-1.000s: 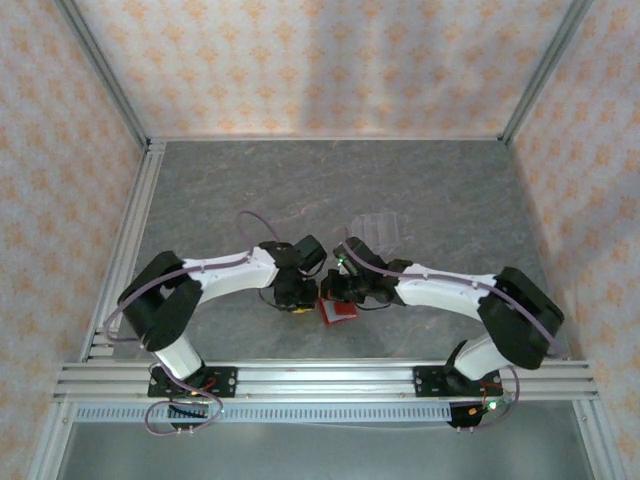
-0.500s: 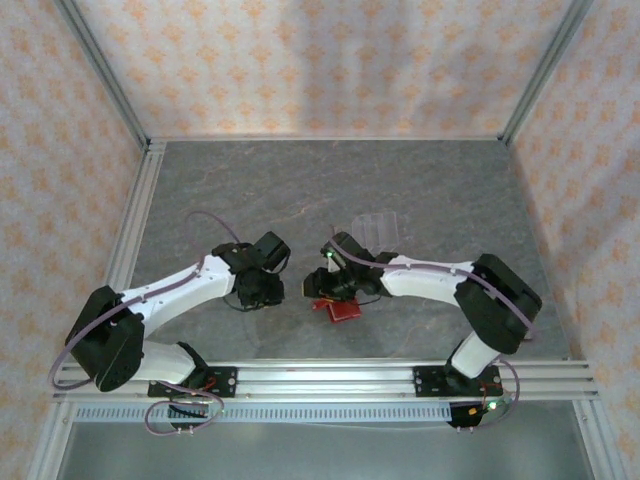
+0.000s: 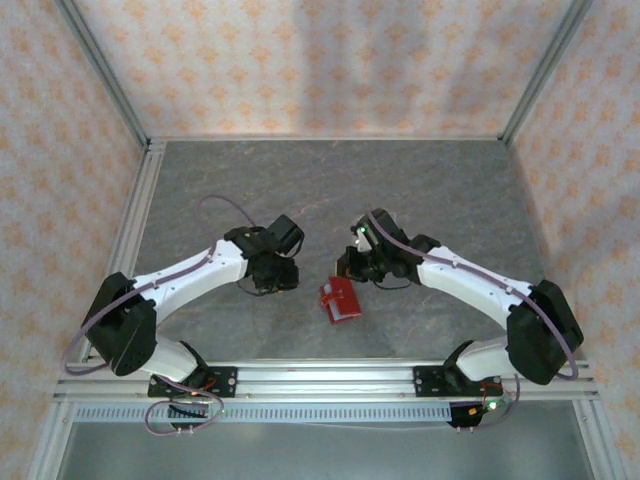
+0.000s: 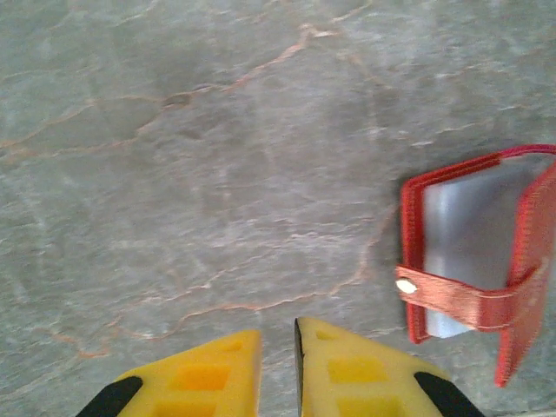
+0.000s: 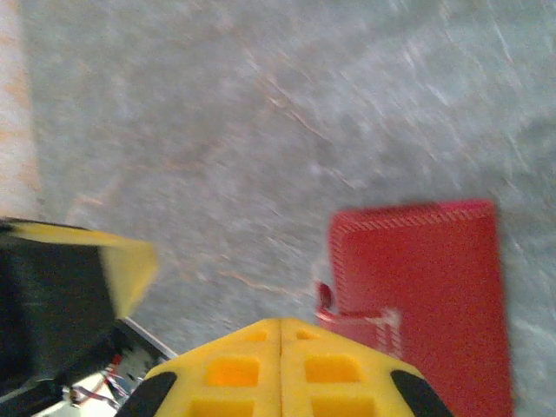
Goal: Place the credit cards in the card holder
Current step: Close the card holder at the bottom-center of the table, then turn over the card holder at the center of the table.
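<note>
On my screen the grey, veined worktop (image 3: 300, 180) runs back to the patterned walls, framed by metal rails. Both arms are bent in toward its middle. The left arm (image 3: 180, 280) reaches in from the near left corner, and the right arm (image 3: 470, 285) reaches in from the near right corner.

The card holder (image 3: 340, 299) lies flat on the worktop, about midway between the left and right edges and in the near half. It sits between the two grippers, just beside the right one and a little further from the left. In the left wrist view the card holder (image 4: 478, 252) shows a pale grey sleeve inside its red stitched border. Its red snap tab (image 4: 452, 295) lies across that sleeve with a pale stud at its end. I cannot tell whether any cards sit in the sleeves. In the right wrist view I see the plain red cover (image 5: 417, 295) instead, blurred.

The left gripper (image 3: 265, 283) hangs over bare stone to the left of the card holder. Its yellow fingers (image 4: 200, 373) are parted by only a narrow slit and hold nothing. The right gripper (image 3: 345, 268) is just behind the card holder. Its fingers (image 5: 347, 373) are pressed together with nothing between them.
</note>
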